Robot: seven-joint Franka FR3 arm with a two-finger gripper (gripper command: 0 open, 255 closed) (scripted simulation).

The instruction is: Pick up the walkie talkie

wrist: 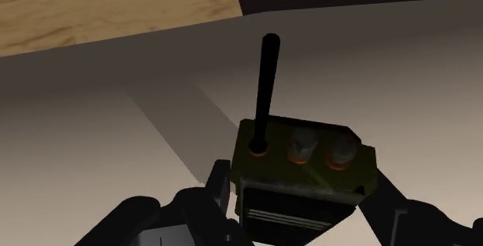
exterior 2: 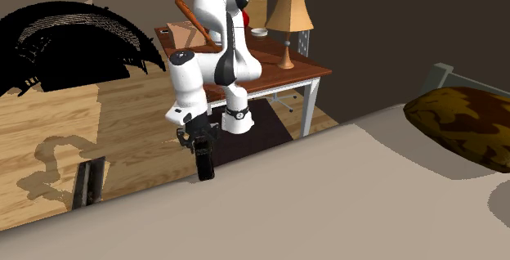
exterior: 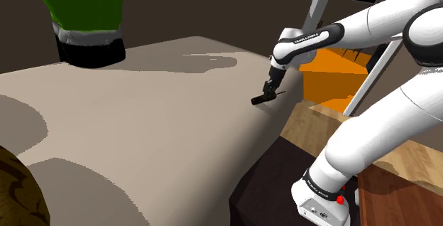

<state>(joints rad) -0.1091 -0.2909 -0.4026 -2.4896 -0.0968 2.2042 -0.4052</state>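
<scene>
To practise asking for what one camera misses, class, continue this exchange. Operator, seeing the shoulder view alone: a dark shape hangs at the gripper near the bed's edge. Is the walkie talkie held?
Observer: Yes. The wrist view shows the gripper clasping the walkie talkie by its sides.
Operator: Any detail on it?
Observer: A black antenna beside two orange-ringed knobs.
Operator: What sits on the wooden table?
Observer: A lamp with a tan shade, in the second exterior view.
</scene>
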